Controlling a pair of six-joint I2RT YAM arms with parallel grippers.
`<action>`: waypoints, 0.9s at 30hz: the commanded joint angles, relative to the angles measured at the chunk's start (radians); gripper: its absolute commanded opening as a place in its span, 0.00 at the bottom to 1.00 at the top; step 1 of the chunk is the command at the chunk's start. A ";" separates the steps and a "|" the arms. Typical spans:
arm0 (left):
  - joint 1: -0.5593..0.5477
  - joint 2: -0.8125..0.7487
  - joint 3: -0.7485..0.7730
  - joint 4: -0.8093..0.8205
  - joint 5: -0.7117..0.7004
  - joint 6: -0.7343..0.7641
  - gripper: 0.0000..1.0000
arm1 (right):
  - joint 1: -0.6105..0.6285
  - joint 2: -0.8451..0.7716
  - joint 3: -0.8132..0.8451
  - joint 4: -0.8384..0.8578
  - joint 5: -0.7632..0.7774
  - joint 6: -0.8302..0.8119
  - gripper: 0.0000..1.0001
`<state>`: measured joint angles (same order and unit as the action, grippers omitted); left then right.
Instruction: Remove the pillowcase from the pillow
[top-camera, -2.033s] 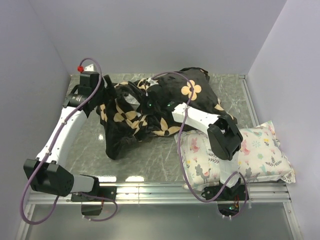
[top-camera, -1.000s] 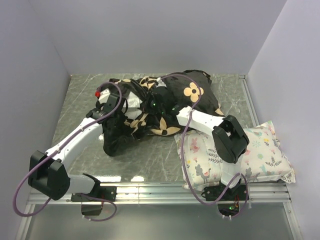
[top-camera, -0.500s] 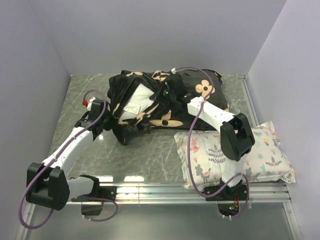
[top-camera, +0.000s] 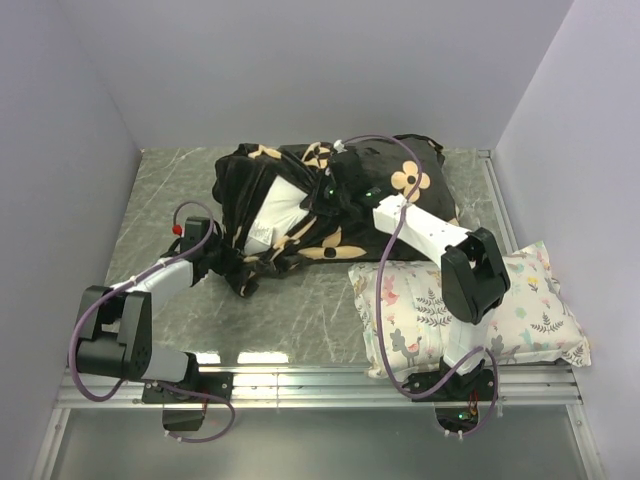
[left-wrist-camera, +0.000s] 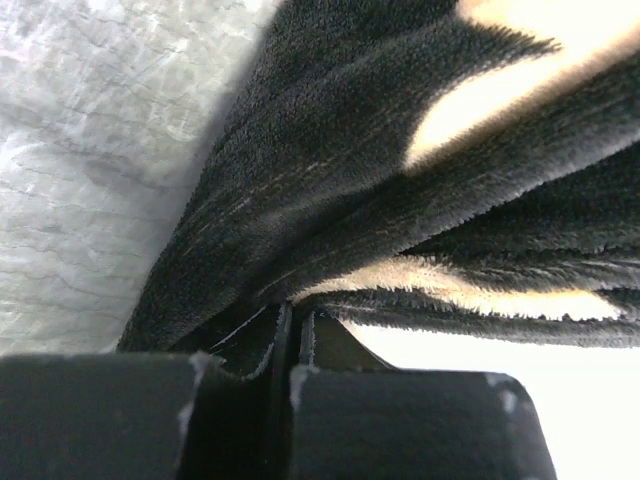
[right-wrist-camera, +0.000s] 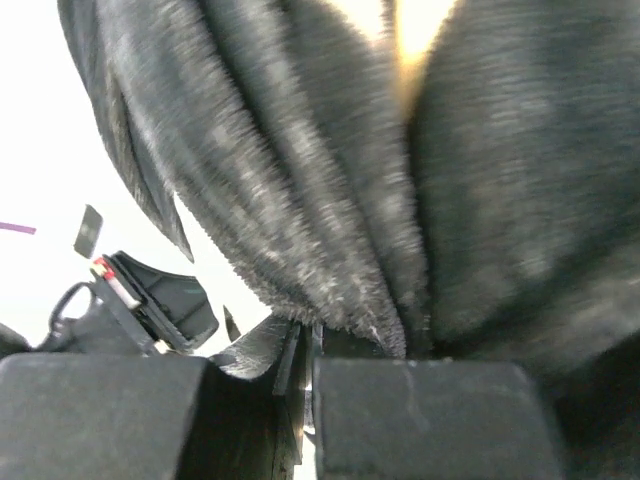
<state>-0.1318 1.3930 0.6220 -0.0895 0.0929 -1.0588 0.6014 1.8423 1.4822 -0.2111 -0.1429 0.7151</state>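
Lying across the far half of the grey marble table (top-camera: 160, 190), toward 12 o'clock in the overhead view, a black plush pillowcase (top-camera: 380, 205) with tan flower motifs is bunching around a plain white pillow (top-camera: 278, 208). The pillow is showing through the open mouth of the case on the bundle's 9 o'clock side. The rest of it is sitting hidden inside the fabric.

The left gripper (top-camera: 222, 258) is sitting low at the bundle's 8 o'clock corner, pinching a fold of the pillowcase. The left wrist view is showing its 2 black fingers (left-wrist-camera: 262, 345) pressed nearly together with plush caught between them. Marble is filling the 10 o'clock area of that view, and a bright white patch is glowing at 4 o'clock.

The right gripper (top-camera: 322, 192) is reaching over the middle of the bundle, right where the black fabric is meeting the exposed white pillow. In the right wrist view, thick folds of black plush are hanging down into the narrow slot between its fingers (right-wrist-camera: 262, 352), which are clamping together on the cloth.

A smaller floral pillow (top-camera: 500, 300), white with pastel print, is lying at 4 o'clock on the table, just beside the bundle's 5 o'clock edge. The right arm (top-camera: 440, 235) is crossing above its middle.
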 joint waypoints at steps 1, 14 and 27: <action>0.009 0.029 -0.051 -0.185 -0.159 0.057 0.00 | 0.015 -0.107 0.035 0.035 0.223 -0.163 0.00; -0.051 -0.123 -0.028 -0.207 -0.220 0.054 0.01 | 0.346 -0.008 0.147 -0.045 0.495 -0.592 0.51; -0.057 -0.149 -0.021 -0.208 -0.219 0.062 0.01 | 0.459 -0.022 -0.034 0.130 0.494 -0.651 0.61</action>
<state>-0.1917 1.2572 0.6094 -0.2081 -0.0692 -1.0332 1.0508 1.8496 1.4750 -0.1627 0.3294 0.0795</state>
